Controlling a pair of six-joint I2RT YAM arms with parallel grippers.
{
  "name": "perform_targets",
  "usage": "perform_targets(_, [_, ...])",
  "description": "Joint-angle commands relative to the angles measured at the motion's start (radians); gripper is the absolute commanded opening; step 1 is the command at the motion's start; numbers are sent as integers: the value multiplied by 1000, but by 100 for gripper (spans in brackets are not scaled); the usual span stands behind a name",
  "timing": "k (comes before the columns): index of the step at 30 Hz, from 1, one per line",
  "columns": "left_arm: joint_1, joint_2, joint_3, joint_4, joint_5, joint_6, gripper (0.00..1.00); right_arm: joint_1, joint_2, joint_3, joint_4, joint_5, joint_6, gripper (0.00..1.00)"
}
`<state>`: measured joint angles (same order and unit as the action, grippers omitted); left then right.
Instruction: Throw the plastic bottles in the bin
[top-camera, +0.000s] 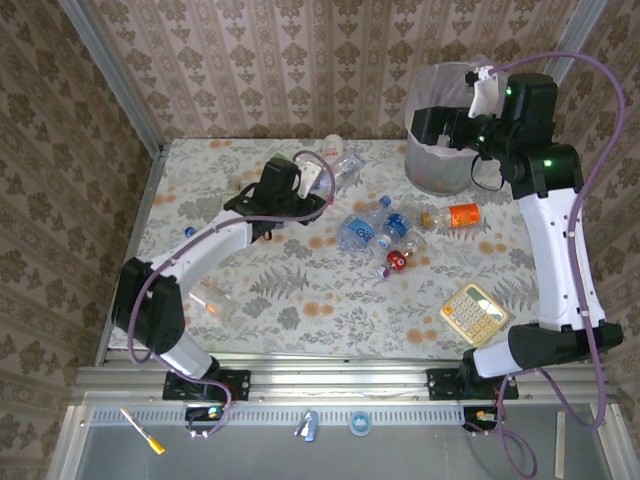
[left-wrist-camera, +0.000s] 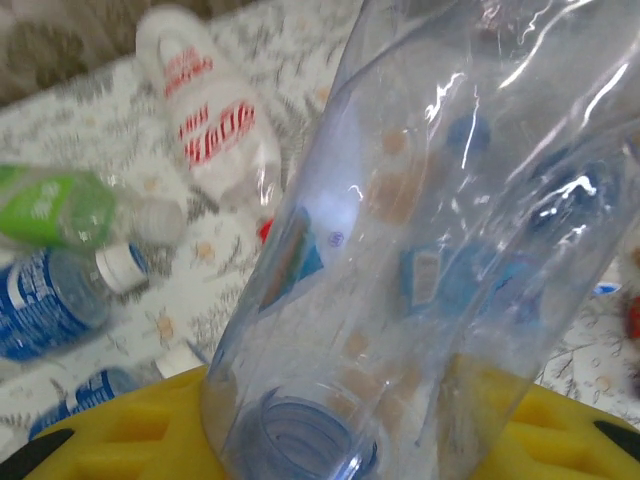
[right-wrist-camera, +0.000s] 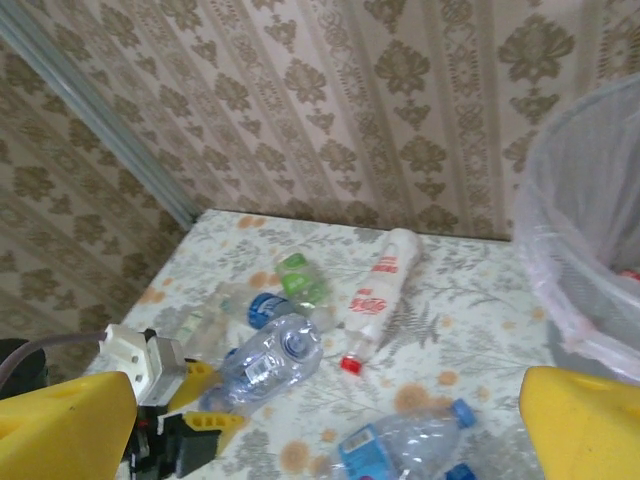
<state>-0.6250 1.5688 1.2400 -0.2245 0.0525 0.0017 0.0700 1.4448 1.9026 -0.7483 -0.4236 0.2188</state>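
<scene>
The left gripper (top-camera: 312, 180) is closed partway on a clear bottle (top-camera: 345, 166), whose long axis points away from it to the right, toward the bin (top-camera: 428, 170) that stands well apart on that side, where the right gripper (right-wrist-camera: 330, 388) hangs wide open and empty

Overhead cam, wrist cams; bottles (top-camera: 362, 232) shared

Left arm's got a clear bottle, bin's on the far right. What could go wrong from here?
1. The left gripper pinches the clear bottle near its neck end, with the crushed body sticking out; it may twist or slip loose.
2. The right gripper hangs open by the bin, so carrying the bottle across may end in a clash.
3. A low swing could scatter the blue-labelled bottles lying between.
</scene>
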Motion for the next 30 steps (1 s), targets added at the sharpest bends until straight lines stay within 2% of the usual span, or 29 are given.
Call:
perform_targets(1, [-22, -77, -54, 141, 28, 78, 45, -3, 32, 30, 12, -150, 89, 100])
perform_targets(7, [-54, -166, -104, 252, 14, 134, 45, -1, 99, 62, 31, -337, 199, 100])
perform_targets(13, [-88, -168, -51, 236, 10, 170, 44, 20, 158, 78, 34, -475, 253, 99])
perform_targets(21, [-100, -147, -16, 249, 21, 175, 44, 48, 189, 72, -16, -518, 236, 94])
perform_targets(30, [-103, -125, 6, 261, 39, 166, 43, 82, 218, 85, -136, -507, 139, 91])
